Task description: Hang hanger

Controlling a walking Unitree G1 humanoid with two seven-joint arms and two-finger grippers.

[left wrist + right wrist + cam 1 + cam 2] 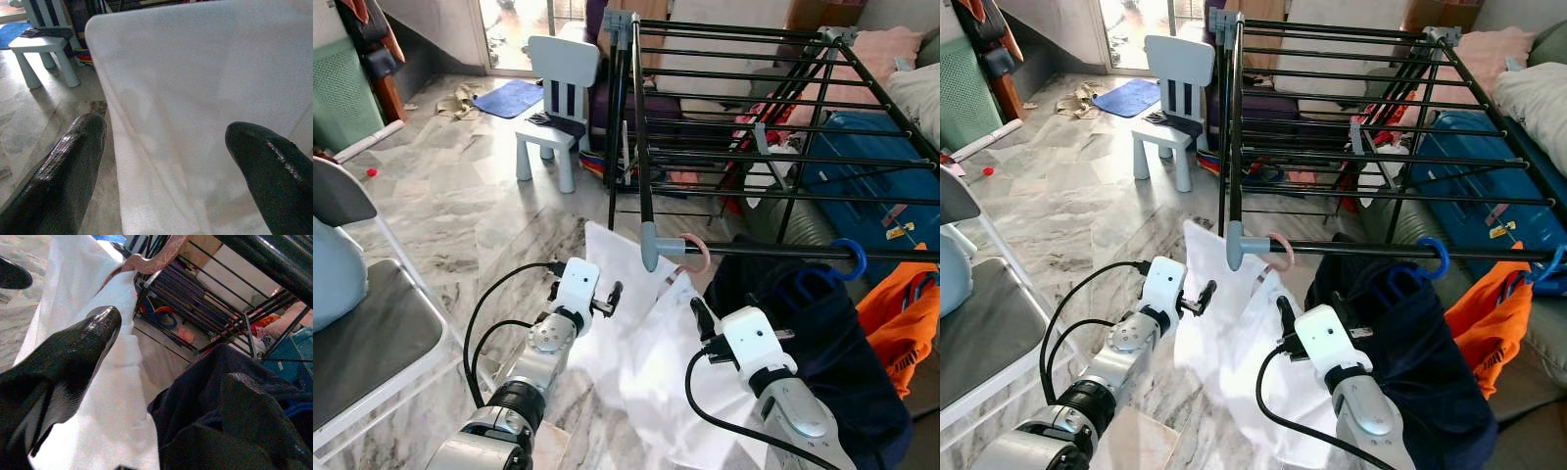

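A pink hanger (697, 251) hooks over the front bar of the black drying rack (773, 253). A white garment (636, 343) hangs from it. My left gripper (607, 299) is open at the garment's left edge, and the white cloth (195, 98) lies just ahead of its fingers. My right gripper (702, 318) is open too, low between the white garment and a dark navy garment (822, 333). The navy garment hangs on a blue hanger (850, 257). In the right wrist view the pink hanger (156, 257) sits above one fingertip (105, 320).
An orange garment (901, 313) hangs at the far right. Behind the rack lie a blue suitcase (862, 166) and piled clothes. A white child's chair (558, 108) stands on the marble floor, and a folding chair (372, 323) is close on my left.
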